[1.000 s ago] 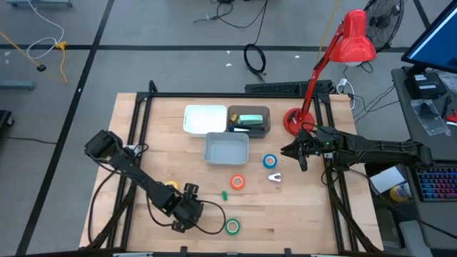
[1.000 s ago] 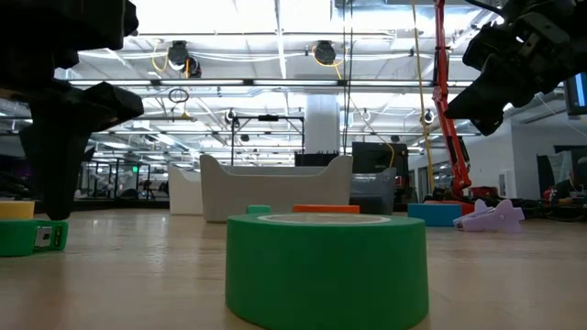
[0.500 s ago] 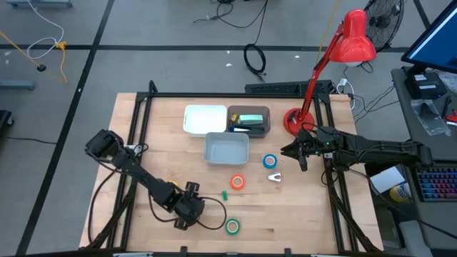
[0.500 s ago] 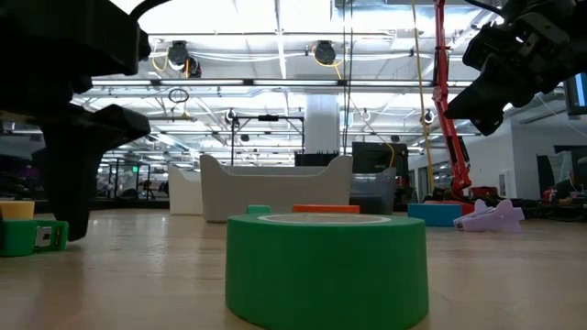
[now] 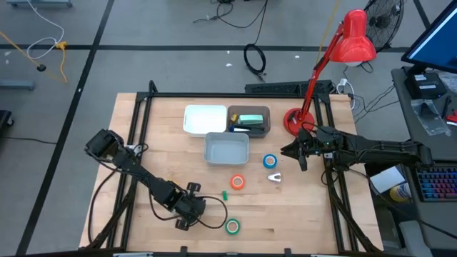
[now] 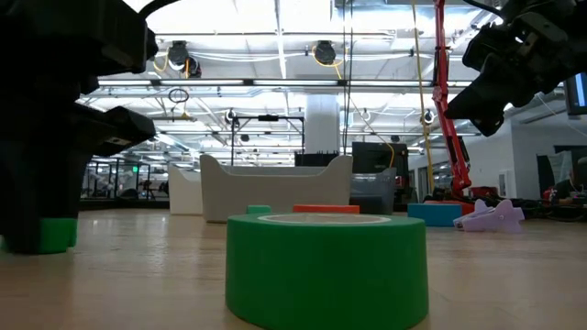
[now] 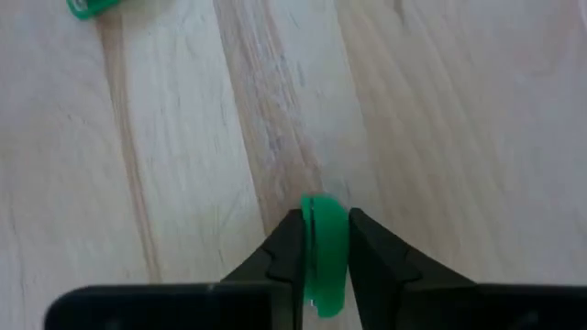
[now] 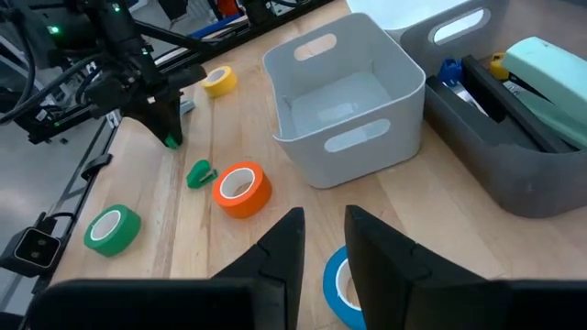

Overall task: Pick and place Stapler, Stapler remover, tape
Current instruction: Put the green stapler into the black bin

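My left gripper (image 5: 187,212) stands near the table's front left, shut on a small green object (image 7: 323,247), which also shows at its tips (image 8: 171,141). The yellow tape (image 8: 218,81) lies just beyond it. The green tape (image 5: 232,226), orange tape (image 5: 237,182) and blue tape (image 5: 269,161) lie flat on the wood. A lavender staple remover (image 5: 275,177) lies beside the blue roll. A second small green piece (image 5: 223,194) lies near the orange roll. A mint stapler (image 5: 250,120) sits in the dark bin. My right gripper (image 8: 323,247) hovers at the right, its fingers a little apart, holding nothing. My left gripper pinches the small green object's two flat sides (image 7: 316,240) between its two fingers. The fingers slant down from above. The object stands on edge between them, and its free end (image 7: 321,203) reaches past the fingertips. In the low view its bottom (image 6: 57,238) is on the table.
A white tray (image 5: 206,119), a grey-blue bin (image 5: 227,148) and a dark bin (image 5: 265,130) stand at the table's far middle. A red desk lamp's base (image 5: 294,121) sits at the far right. Bare wood lies between the rolls and the front edge.
In the low view my left gripper has come down over the small green object and shut on it. Its dark fingers now cover most of the object and hide the yellow tape behind. The object stays on the table.
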Action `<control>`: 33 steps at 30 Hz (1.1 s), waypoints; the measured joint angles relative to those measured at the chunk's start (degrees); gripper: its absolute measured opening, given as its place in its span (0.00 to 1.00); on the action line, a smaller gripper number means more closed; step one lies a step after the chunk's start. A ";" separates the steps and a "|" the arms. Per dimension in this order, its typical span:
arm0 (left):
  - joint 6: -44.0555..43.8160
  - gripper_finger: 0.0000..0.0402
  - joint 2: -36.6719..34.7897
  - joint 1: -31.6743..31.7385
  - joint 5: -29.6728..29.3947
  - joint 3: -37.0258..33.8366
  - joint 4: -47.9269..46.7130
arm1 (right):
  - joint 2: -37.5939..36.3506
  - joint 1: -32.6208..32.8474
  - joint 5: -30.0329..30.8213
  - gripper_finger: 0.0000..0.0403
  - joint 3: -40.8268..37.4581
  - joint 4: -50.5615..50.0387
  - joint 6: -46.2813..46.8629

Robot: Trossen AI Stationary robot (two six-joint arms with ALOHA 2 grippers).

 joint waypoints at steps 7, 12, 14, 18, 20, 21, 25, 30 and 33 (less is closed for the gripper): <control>-2.41 0.18 0.05 3.02 -2.49 2.50 -0.44 | 0.01 0.01 -0.02 0.18 0.00 0.03 0.00; -1.32 0.17 -2.04 6.74 -6.65 5.69 -0.59 | 0.02 0.02 -0.19 0.18 0.00 0.03 0.01; -0.01 0.15 -3.57 8.33 -9.46 6.93 -2.20 | -0.01 0.02 -0.19 0.18 0.00 0.06 0.01; 3.67 0.15 -7.27 11.99 -15.69 9.56 -2.08 | -0.01 0.02 -0.22 0.18 0.00 0.15 0.00; 6.40 0.16 -8.61 14.05 -19.44 11.30 -1.28 | 0.02 0.02 -0.22 0.18 0.02 0.17 -0.06; 8.27 0.17 -9.29 15.21 -21.21 11.89 -1.28 | 0.04 0.02 -0.22 0.18 0.02 0.24 -0.10; 19.92 0.17 -10.21 20.95 -24.19 15.03 1.00 | 0.02 0.00 -0.22 0.18 0.02 0.83 -0.15; 36.86 0.16 -9.28 29.79 -24.03 16.45 5.15 | 0.04 -0.02 -0.02 0.18 0.04 1.89 -0.02; 43.56 0.16 -7.62 36.04 -19.78 16.53 9.58 | 0.04 -0.02 0.13 0.18 0.04 3.06 0.00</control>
